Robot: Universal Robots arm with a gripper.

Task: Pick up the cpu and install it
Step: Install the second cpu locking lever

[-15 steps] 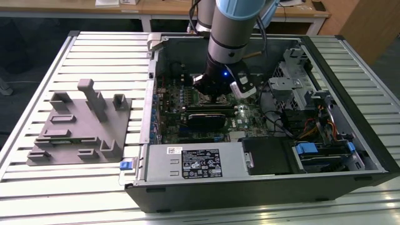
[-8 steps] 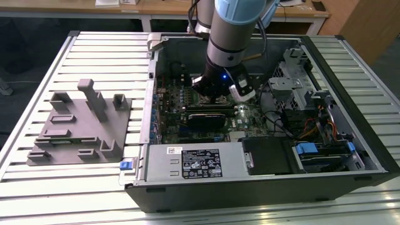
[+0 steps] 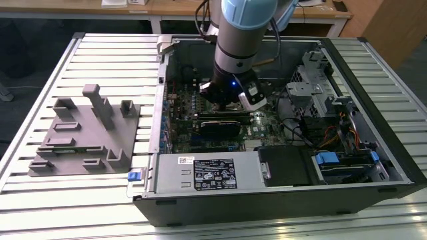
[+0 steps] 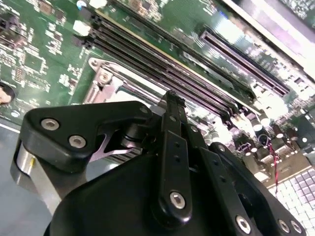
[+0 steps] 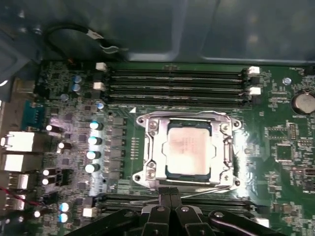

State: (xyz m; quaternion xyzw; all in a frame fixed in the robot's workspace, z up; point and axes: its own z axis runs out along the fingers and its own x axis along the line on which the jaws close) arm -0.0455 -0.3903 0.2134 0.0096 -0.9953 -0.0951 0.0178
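The cpu (image 5: pixel 189 146) sits in the socket frame (image 5: pixel 152 147) between memory slots (image 5: pixel 177 81); gripper (image 5: pixel 170 196) pressed together, empty.

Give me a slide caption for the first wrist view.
The cpu sits in the socket frame on the motherboard.

- A lab or workshop bench is suggested by the slatted aluminium table (image 3: pixel 100 50).
- An open computer case (image 3: pixel 280 150) is laid flat on it, motherboard (image 5: pixel 74 98) exposed.
- A grey plastic fixture tray (image 3: pixel 87 135) is set beside the case.
- Wooden desks (image 3: pixel 167 10) are seen behind.
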